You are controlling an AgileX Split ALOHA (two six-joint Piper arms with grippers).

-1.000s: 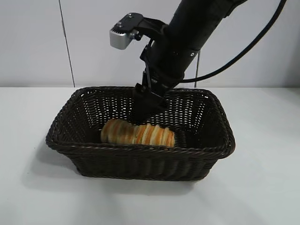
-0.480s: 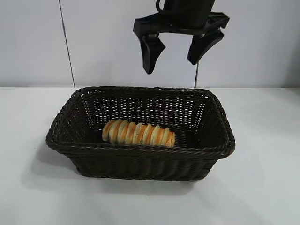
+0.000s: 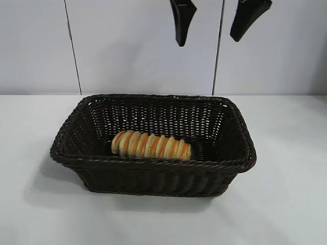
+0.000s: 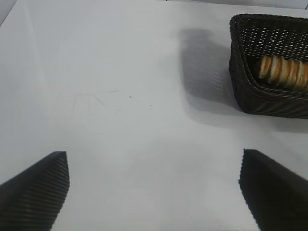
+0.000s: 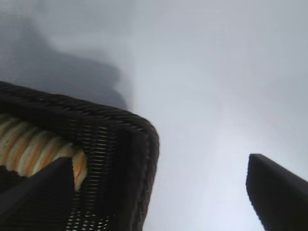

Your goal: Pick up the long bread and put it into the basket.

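White tabletop bears the basket (image 3: 153, 178) with the long bread (image 3: 150, 145) lying inside, so placing looks done; the right gripper (image 3: 220, 20), jaws wide and empty, hangs high above, the left gripper (image 4: 154, 192) parked wide open over bare table, and retreat remains

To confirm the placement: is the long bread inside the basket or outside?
Inside: the long bread lies on the floor of the basket, enclosed by its walls.

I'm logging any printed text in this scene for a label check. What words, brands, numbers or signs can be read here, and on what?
None: no readable text in any view.
The long bread, the basket, the table and the open right gripper carry no lettering.
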